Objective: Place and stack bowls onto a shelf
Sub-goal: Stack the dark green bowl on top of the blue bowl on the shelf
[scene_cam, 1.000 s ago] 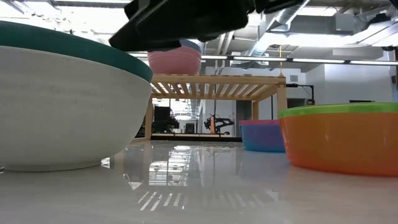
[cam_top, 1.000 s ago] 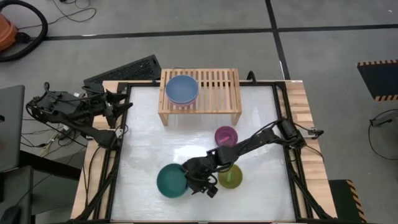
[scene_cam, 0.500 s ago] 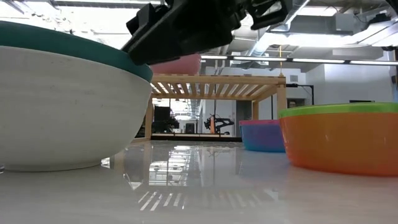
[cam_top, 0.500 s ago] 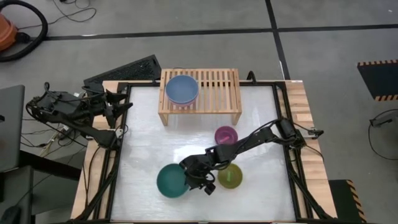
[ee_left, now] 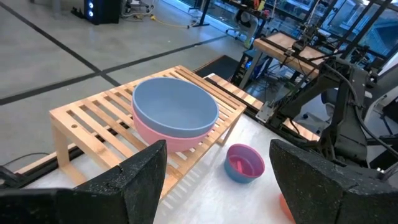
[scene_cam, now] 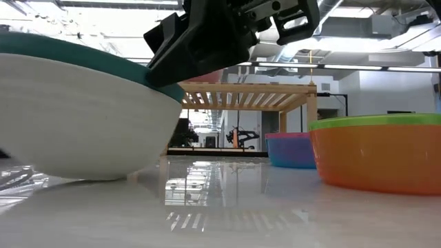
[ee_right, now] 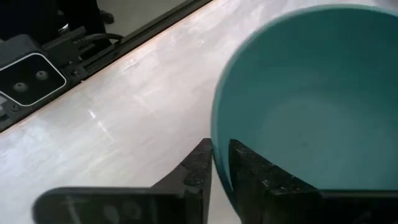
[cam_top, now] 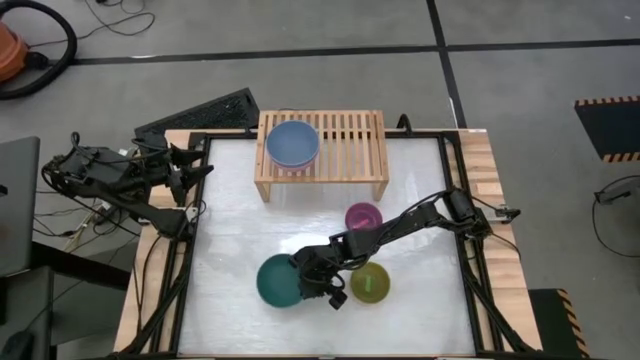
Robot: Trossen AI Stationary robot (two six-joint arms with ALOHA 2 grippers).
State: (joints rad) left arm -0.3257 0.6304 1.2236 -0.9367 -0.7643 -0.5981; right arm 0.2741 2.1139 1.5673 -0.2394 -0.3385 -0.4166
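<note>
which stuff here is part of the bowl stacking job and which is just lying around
Part of the job:
- teal bowl, white outside, rim pinched by the right gripper and tilted
- blue-grey bowl, pink outside
- shelf
- purple bowl
- green bowl, orange outside

Just lying about:
- black slatted panel
- left gripper, parked at the table's edge

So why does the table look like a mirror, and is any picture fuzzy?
In the low view the glossy white table reflects the ceiling lights and the shelf, so it shines like a mirror. In the right wrist view the teal bowl sits very close to the camera, so its rim looks soft. In the high view the table shows only a pale sheen.
</note>
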